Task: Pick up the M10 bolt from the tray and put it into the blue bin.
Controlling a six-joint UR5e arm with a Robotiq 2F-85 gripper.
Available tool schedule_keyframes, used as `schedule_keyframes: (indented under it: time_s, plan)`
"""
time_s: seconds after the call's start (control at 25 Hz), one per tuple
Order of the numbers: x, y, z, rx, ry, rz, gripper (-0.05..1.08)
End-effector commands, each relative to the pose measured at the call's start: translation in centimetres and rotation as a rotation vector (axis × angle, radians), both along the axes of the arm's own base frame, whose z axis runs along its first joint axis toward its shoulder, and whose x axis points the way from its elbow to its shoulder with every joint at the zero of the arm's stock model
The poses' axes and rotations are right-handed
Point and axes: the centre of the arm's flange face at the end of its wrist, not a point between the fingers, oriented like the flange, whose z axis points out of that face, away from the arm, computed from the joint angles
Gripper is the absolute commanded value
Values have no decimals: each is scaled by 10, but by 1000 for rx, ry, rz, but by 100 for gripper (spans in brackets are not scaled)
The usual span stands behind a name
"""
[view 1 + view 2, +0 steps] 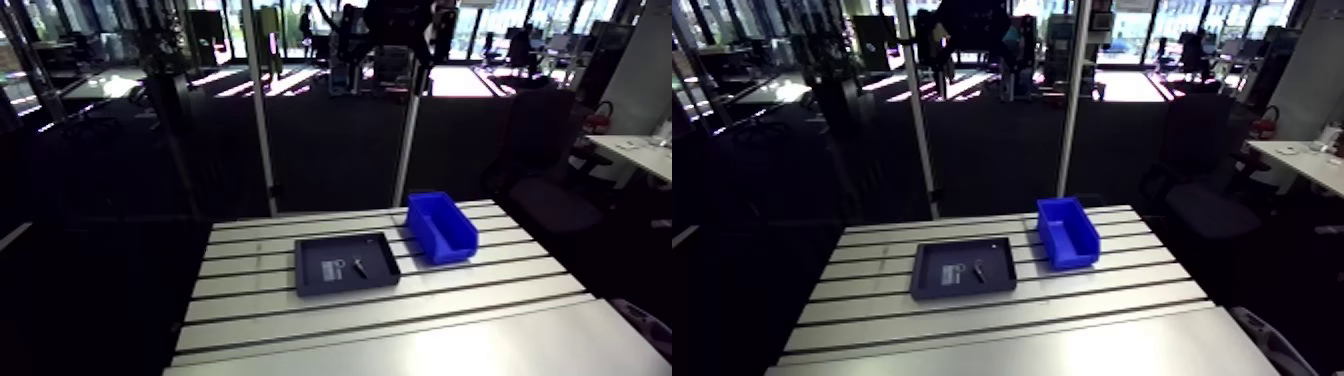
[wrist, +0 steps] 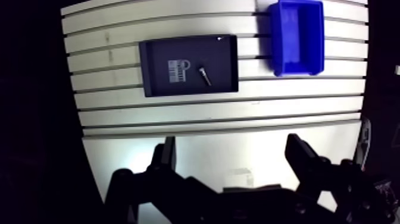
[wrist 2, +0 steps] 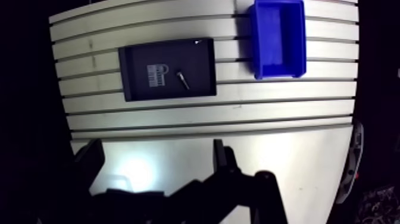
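Inside tray (image 2: 223,65): M10 bolt (image 2: 205,75). Beside tray: blue bin (image 2: 296,36). End effector (image 2: 231,149) spread, empty; the slim bolt may roll away under an off-centre pinch.

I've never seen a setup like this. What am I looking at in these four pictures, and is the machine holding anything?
This is one robot arm working at a slotted aluminium table. Two pictures come from a pair of cameras riding on the arm's upper part, looking across the table. The other two come from a pair of cameras on the wrist, looking down past the gripper, whose two dark fingers show in the foreground.

On the table sits a dark tray. A small bolt lies in it, beside a pale mark. Next to the tray stands a blue bin, which looks empty.

The gripper is open, well above the table, and holds nothing. The bolt has not yet been picked up.
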Motion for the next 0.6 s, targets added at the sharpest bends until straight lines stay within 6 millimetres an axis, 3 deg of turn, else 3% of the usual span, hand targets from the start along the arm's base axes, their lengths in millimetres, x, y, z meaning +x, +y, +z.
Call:
schedule_keyframes:
  time_s: [0.04,0.6]
  plan:
    - [23,-5,4,1,6,-2,1]
    - [26,-5,0,3,-1,-2,1]
